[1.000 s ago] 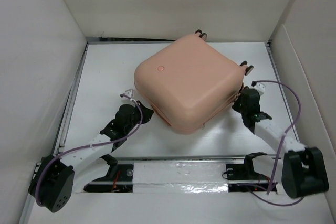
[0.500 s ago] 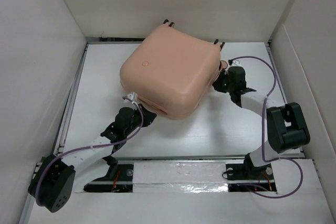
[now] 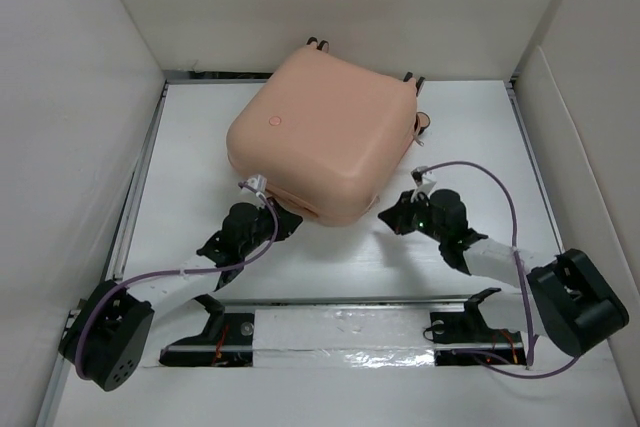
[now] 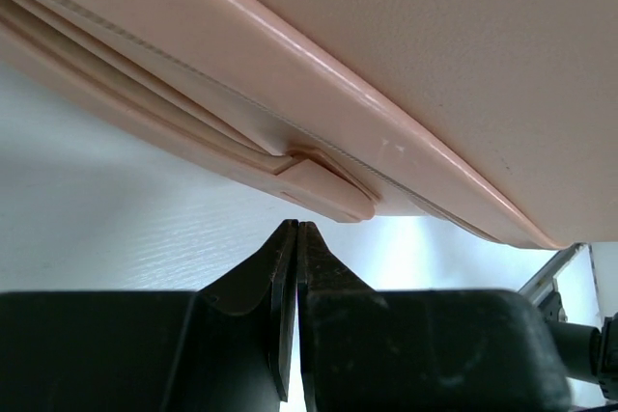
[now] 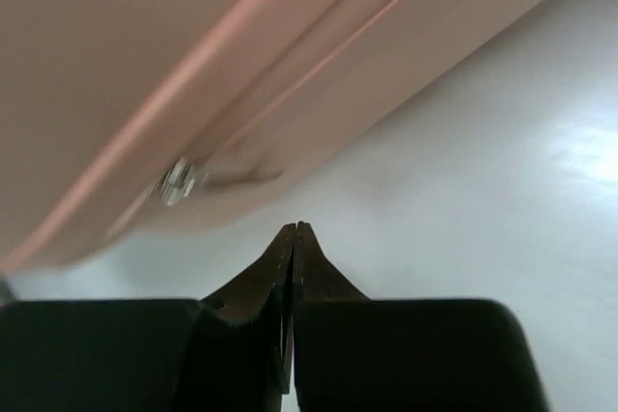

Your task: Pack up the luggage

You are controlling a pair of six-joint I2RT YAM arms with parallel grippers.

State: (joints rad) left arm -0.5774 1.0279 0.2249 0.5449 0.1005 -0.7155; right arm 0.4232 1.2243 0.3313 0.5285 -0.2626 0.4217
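Top external view: the luggage (image 3: 320,142) is lying closed, shell upward, on the far half of the white table (image 3: 200,147), turned so that one corner is pointing near. A round button mark (image 3: 275,120) is showing on its upper left, and small wheels (image 3: 410,78) are protruding along its far right edge. The left gripper (image 3: 290,219) is lying low just beside the near left side of the luggage with its jaws pressed together, holding nothing. The right gripper (image 3: 388,219), likewise closed and empty, is pointing left toward the near right side and standing slightly apart from it. Left wrist view: the left gripper (image 4: 293,229) is showing its two black fingers meeting tip to tip. The luggage (image 4: 435,65) is filling the space directly above, and its pink seam tab (image 4: 323,190) is hanging just over the fingertips; contact cannot be told. Right wrist view: the right gripper (image 5: 293,229) is also showing its fingers flush together with nothing between them. The luggage (image 5: 145,65) is lying above and to the left, a small metal stud (image 5: 177,180) glinting on its seam, clear of the tips.
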